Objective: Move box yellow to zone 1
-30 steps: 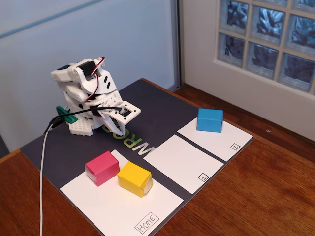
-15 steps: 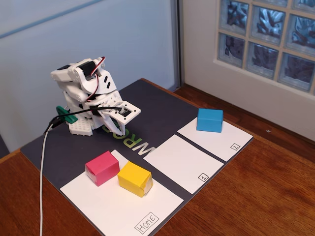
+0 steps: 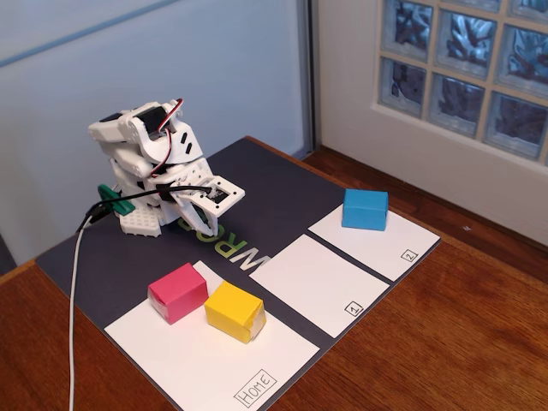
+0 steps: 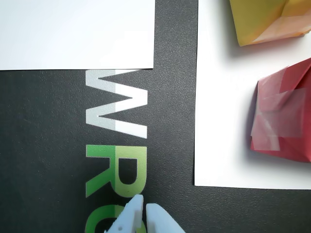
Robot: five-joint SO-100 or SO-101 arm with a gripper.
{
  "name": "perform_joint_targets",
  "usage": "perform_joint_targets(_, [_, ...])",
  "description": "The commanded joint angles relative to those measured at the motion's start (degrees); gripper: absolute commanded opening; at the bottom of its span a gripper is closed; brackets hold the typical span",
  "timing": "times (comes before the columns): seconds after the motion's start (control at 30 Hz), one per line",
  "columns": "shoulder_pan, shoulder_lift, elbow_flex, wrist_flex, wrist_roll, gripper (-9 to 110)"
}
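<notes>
Yellow box (image 3: 234, 311) sits on the Home panel (image 3: 205, 364) in the fixed view, near side of the dark mat (image 3: 274, 184), its left face touching or just beside the pink block (image 3: 177, 292). Zone 1 (image 3: 312, 282) is the white panel to the right of Home, bare, small boxed "1" at its near corner. Panel marked 2 (image 3: 385, 240) lies further right, with the blue block (image 3: 365, 209) on its far end. White arm (image 3: 150, 167) is folded at the far left of the mat, tool (image 3: 201, 227) tucked low over the mat lettering, well apart from all blocks; cannot tell the finger gap from here. White cable (image 3: 73, 317) runs down the left over the wooden desk (image 3: 462, 342).

Wrist view: tool (image 4: 144, 209) enters at the bottom edge, tips together or nearly so with only a thin slit between, nothing held. Below it dark mat with white and green letters. Yellow box (image 4: 265, 19) at top right and pink block (image 4: 284, 116) at right, both on the Home panel (image 4: 221, 111). Zone 1 (image 4: 77, 34) fills the top left.
</notes>
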Motion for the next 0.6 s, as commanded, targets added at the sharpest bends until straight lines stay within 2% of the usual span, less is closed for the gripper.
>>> perform_joint_targets(0.0, [0.4, 3.0, 3.8, 0.2, -0.3, 0])
perform_joint_targets(0.3, [-0.2, 3.0, 3.8, 0.2, 0.4, 0])
perform_joint_targets(0.57, [-1.1, 3.0, 2.2, -3.3, -5.4, 0])
